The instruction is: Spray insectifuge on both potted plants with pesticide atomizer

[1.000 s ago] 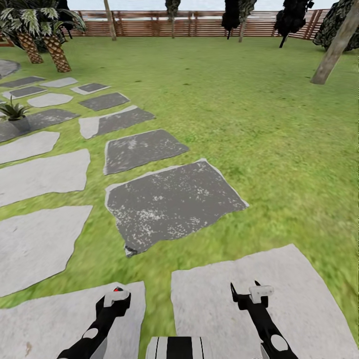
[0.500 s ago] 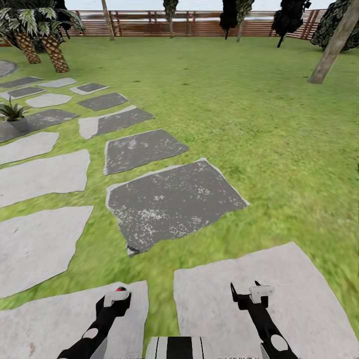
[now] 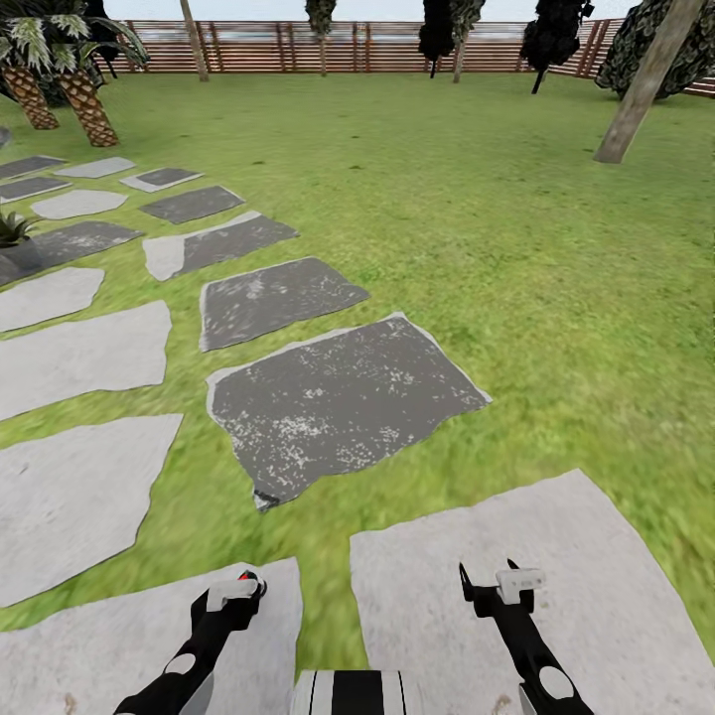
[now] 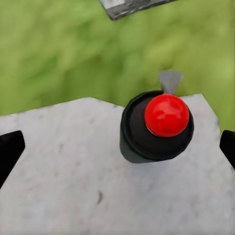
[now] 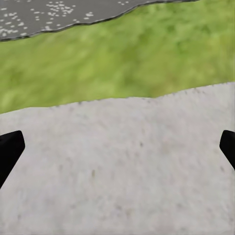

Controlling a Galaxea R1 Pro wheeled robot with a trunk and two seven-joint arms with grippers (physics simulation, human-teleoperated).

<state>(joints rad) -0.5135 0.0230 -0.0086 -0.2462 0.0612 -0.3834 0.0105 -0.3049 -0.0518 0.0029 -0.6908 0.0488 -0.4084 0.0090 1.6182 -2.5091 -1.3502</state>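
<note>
**A:** Where are you in the job?

**B:** You are at the atomizer and have nothing picked up. Take the big dark stepping stone [image 3: 343,402] as your mark. You stand on the near side of it. The left gripper [image 3: 232,592] hangs over one pale slab [image 3: 99,626] and the right gripper [image 3: 490,584] over another [image 3: 576,556].

**A:** And the grippers?

**B:** On both, the wrist views show the fingertips spread wide with nothing clamped between them. In the left wrist view a dark round thing with a red dome [image 4: 166,115] sits between the fingers. It stands on the slab. It looks like the atomizer.

**A:** Where is the atomizer?

**B:** It is between the fingers of the left gripper. Beyond the dark stone there is open lawn up to the slatted fence [image 3: 397,45]. To the far right of the stone is a leaning trunk [image 3: 636,94]. A path of slabs [image 3: 189,204] runs away to the left of it toward the palms [image 3: 84,104]. A spiky plant [image 3: 12,230] stands by that path.

**A:** So how should you go on?

**B:** My judgement is that you should bring the left gripper to the red-topped atomizer and grasp it. Until then, leave both grippers spread, ready for the pick.
</note>
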